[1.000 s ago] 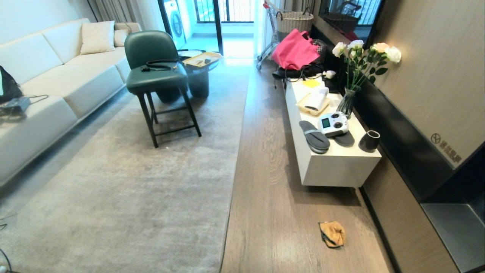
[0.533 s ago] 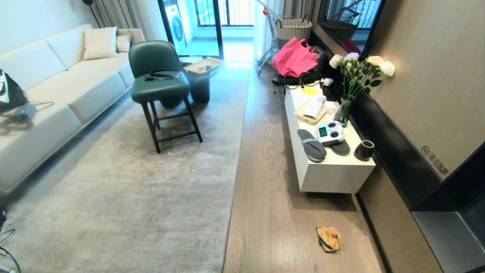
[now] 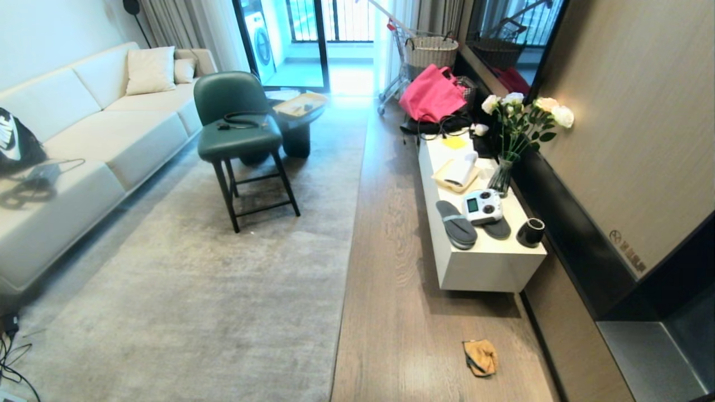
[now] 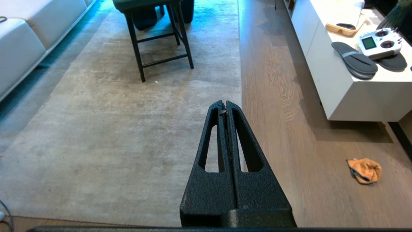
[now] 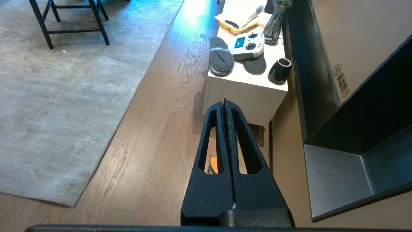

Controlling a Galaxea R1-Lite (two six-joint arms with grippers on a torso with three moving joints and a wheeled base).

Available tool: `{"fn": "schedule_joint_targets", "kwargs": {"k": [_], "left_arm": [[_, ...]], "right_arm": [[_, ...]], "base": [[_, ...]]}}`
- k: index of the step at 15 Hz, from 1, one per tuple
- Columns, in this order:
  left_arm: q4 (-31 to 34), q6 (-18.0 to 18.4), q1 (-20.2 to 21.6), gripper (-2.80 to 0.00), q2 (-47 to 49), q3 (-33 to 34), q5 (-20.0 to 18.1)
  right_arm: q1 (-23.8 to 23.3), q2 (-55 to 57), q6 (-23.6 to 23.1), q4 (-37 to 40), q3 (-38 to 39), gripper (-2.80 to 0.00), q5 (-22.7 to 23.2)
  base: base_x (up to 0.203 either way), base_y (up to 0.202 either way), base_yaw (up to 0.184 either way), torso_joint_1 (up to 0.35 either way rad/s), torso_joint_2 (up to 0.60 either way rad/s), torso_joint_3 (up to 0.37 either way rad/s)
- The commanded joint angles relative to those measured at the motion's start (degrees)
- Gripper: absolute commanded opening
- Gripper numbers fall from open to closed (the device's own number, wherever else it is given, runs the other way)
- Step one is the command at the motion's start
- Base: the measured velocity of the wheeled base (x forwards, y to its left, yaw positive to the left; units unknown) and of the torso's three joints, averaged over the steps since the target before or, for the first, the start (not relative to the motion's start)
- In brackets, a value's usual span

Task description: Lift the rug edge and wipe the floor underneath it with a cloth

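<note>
Wood floor [image 3: 391, 290] runs beside the flat rug edge [image 3: 347, 262], cloth [image 3: 480, 357] lying loose, both grippers' fingers [image 4: 225, 108] [image 5: 224, 106] clenched empty.

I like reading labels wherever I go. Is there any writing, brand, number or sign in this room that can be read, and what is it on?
Nothing reads clearly.
Wall panel: a crossed-circle sign with characters, too blurred to read.
White remote controller: a small screen, nothing legible.
Black bag on the sofa: white markings, cut off, unreadable.
</note>
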Motion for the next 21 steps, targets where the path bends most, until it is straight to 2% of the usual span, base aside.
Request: {"fn": "schedule_joint_targets", "kwargs": {"k": [1,21], "left_arm": [[0.0,0.0,0.0,-2.8,0.0,0.0,0.0],[0.0,0.0,0.0,-2.8,0.0,0.0,0.0]], "right_arm": [[0.0,0.1,0.0,0.0,0.0,-2.8,0.1],[0.0,0.1,-0.1,0.0,0.0,-2.8,0.0]], "base": [[0.0,0.0,0.0,0.149,-0.37,-0.227],[0.0,0.0,0.0,0.135,-0.3,-0.167]]}}
